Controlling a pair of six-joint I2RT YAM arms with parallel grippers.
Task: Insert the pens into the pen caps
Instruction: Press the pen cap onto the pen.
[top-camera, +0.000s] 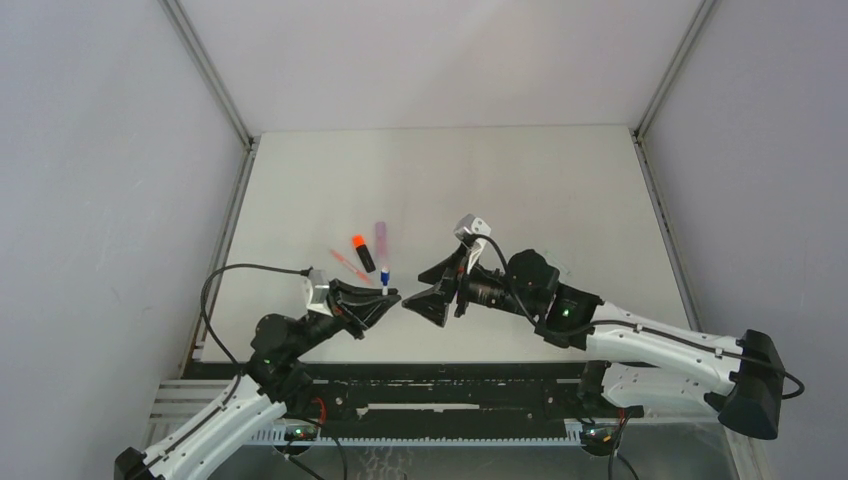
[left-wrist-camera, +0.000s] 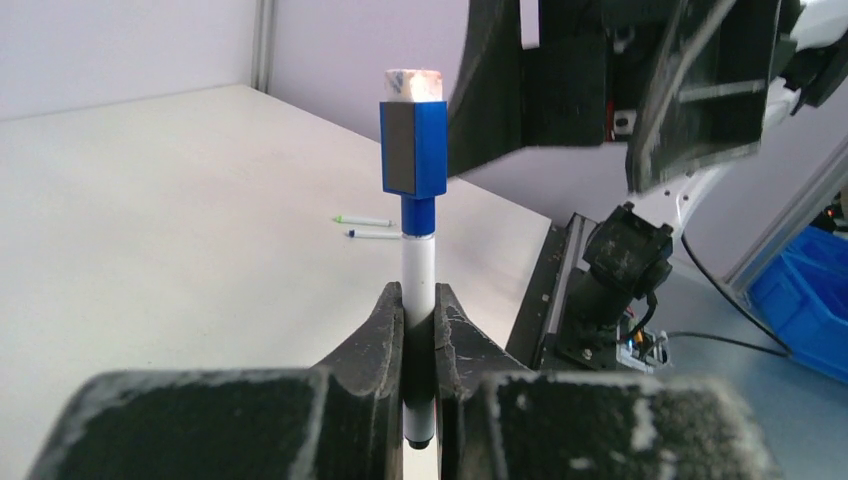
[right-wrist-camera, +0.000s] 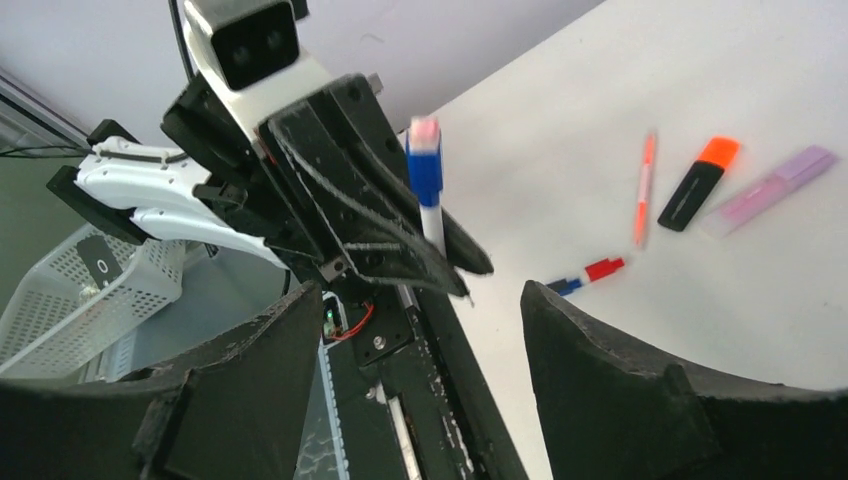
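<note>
My left gripper (left-wrist-camera: 420, 312) is shut on the white barrel of a blue pen (left-wrist-camera: 418, 262), which it holds upright. A dark blue pen cap (left-wrist-camera: 412, 148) with a pale top sits on the pen's upper end. My right gripper (right-wrist-camera: 420, 300) stands open just right of that cap, touching nothing; from above, the right gripper (top-camera: 420, 290) faces the left gripper (top-camera: 388, 297) tip to tip. On the table behind lie a black orange-tipped highlighter (top-camera: 363, 252), a lilac highlighter (top-camera: 381, 235) and a thin red pen (top-camera: 348, 264).
A short red piece (right-wrist-camera: 605, 268) and a short blue piece (right-wrist-camera: 565, 286) lie end to end near the table's front edge. Two thin pale pens (left-wrist-camera: 365, 227) lie further right. A white basket (right-wrist-camera: 70, 300) and a blue bin (left-wrist-camera: 800, 290) stand off the table.
</note>
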